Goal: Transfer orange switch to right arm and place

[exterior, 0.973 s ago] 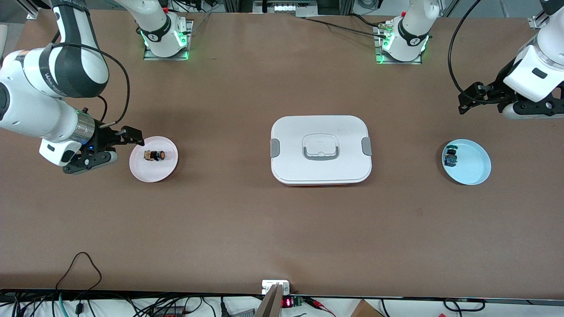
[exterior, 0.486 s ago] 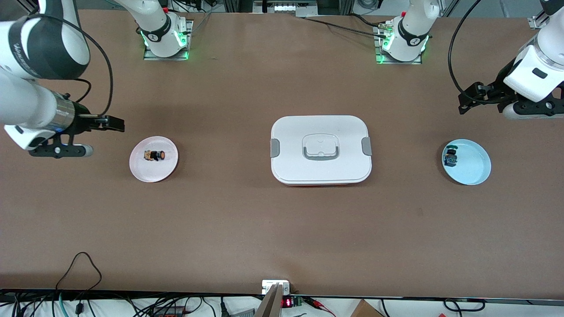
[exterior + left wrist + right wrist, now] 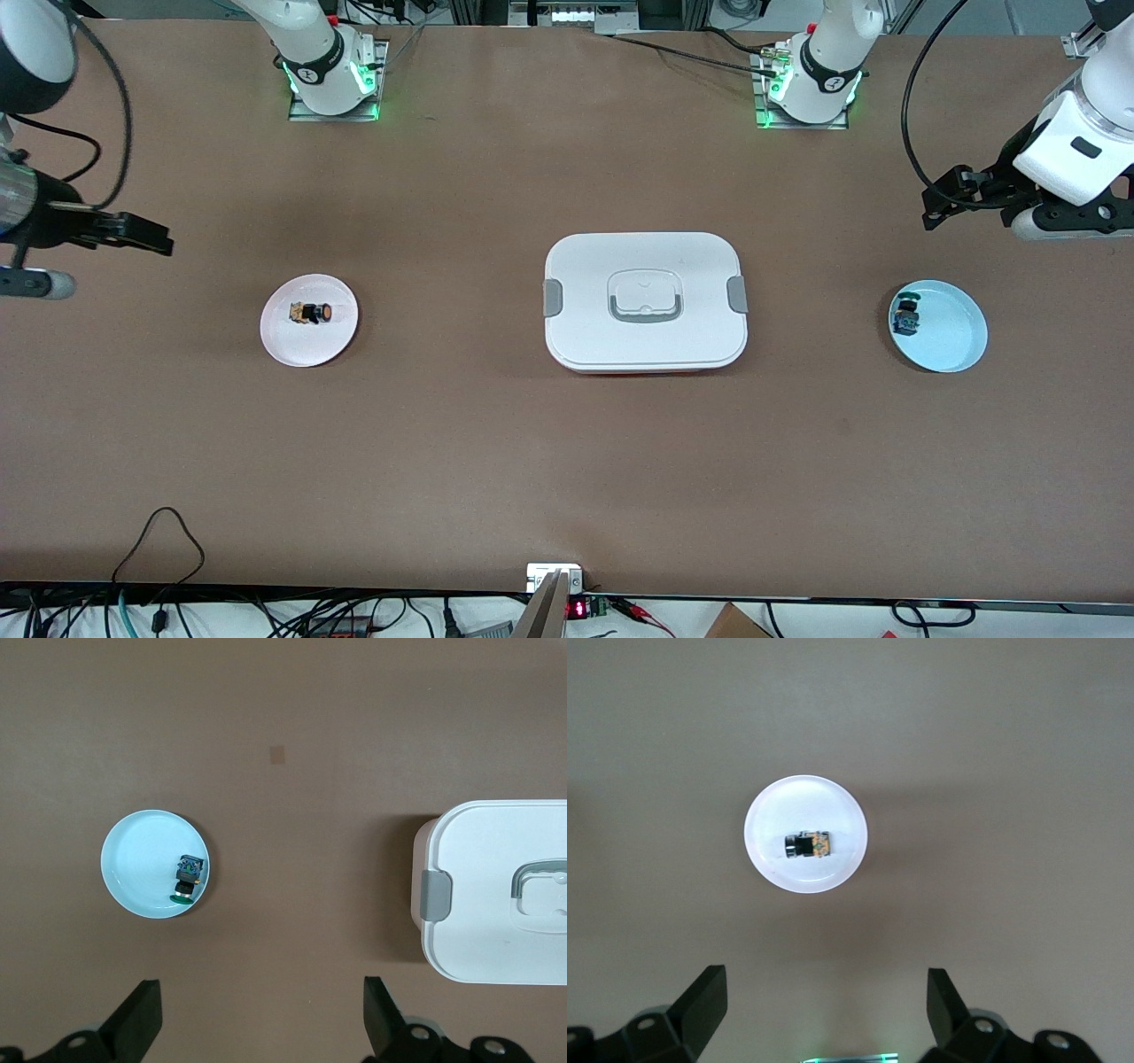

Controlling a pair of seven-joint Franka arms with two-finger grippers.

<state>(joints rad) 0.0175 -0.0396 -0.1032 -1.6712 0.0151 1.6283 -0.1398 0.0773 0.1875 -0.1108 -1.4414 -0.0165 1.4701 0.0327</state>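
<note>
The orange switch (image 3: 312, 313) lies on its side on a small pale pink plate (image 3: 306, 347) toward the right arm's end of the table. In the right wrist view the orange switch (image 3: 808, 845) rests on the pink plate (image 3: 833, 802). High over the bare table at that end hangs my right gripper (image 3: 149, 238), well apart from the plate. The right gripper (image 3: 824, 1010) is open with nothing between its fingers. My left gripper (image 3: 935, 206) waits in the air near the blue plate (image 3: 957, 341). The left gripper (image 3: 261, 1023) is open too and holds nothing.
A white lidded box (image 3: 645, 301) with grey clips sits mid-table; the white box (image 3: 496, 904) also shows in the left wrist view. A similar blue-green part (image 3: 905, 316) lies in the blue plate (image 3: 142, 859); the blue-green part (image 3: 188, 879) rests by its rim.
My right arm has lifted and pulled away from beside the pink plate toward its own end of the table. The switch stayed on the plate. The left arm has not moved.
</note>
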